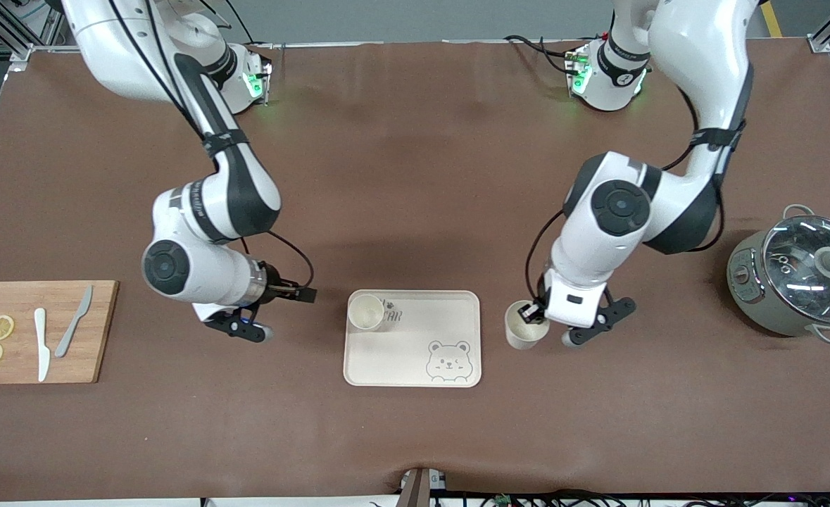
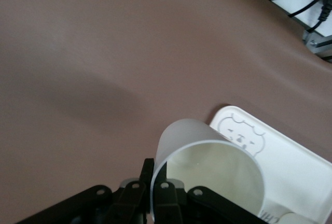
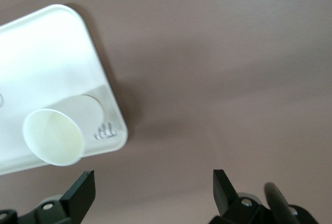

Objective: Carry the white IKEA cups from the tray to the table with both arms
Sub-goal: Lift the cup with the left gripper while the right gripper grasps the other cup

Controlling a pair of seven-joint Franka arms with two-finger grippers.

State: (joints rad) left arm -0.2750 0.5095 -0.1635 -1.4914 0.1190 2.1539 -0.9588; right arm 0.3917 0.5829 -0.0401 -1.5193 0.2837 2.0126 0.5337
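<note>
Cups half moved: one off tray, one left.
L gripper fingers clamped on cup rim, over tabletop beside tray; 2nd cup on tray corner; R gripper fingers wide, empty, nearby.

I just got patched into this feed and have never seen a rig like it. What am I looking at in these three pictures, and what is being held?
Two white robot arms work at a brown table. The wide picture looks down from across the table; the other two come from cameras on each wrist.

The left gripper is shut on one white cup, off the tray, toward the left arm's end; its wrist view shows that cup's rim pinched by the fingers. The right gripper is open and holds nothing, beside the tray. The second cup stands in the tray's corner.

Also there: a cutting board with knives and lemon slices, and a lidded pot.
</note>
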